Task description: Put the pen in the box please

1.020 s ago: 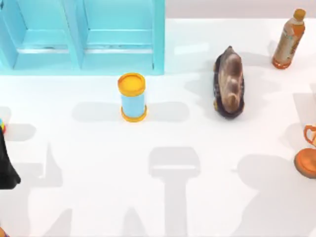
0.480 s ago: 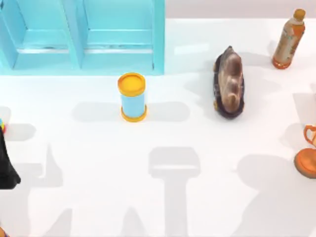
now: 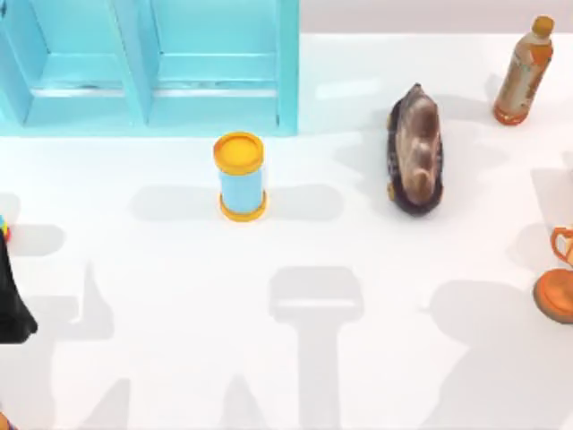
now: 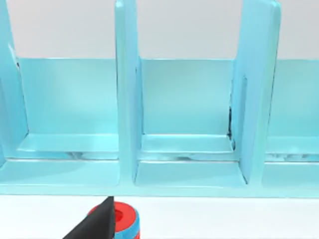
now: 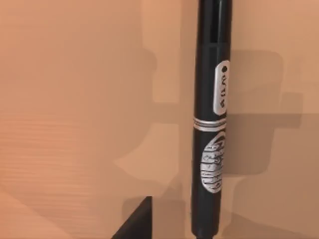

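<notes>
The pen (image 5: 213,119), black w/ a silver band at mid-barrel and white label marks, shows in the right wrist view lying against a plain orange-tan surface (image 5: 75,99), its shadow cast beside it. A dark wedge (image 5: 133,221) juts in at that view's edge near the pen's end; prob. part of the right hand, but can't tell for sure, nor whether that hand is open or closed.

Top view: white bench (image 3: 313,358) w/ a blue shelf unit (image 3: 148,63) at approx 11 o'clock, dividers splitting it into open bays. Just in front of it, toward centre, a light-blue can w/ yellow lid (image 3: 240,176) stands upright. At approx 1 o'clock from centre lies a brown mottled oblong object (image 3: 415,150), long axis running 12 to 6. An orange-capped bottle (image 3: 524,70) stands at the far 2 o'clock corner. An orange cup-like item (image 3: 557,285) sits at the 3 o'clock edge, cut off. A black shape (image 3: 12,296) at the 9 o'clock edge is part of the left arm.

Left wrist view looks at the shelf's bays head-on; a black tip (image 4: 97,221) of the left hand overlaps a red-and-blue round object (image 4: 122,221) on the bench. Left hand's state: can't tell.
</notes>
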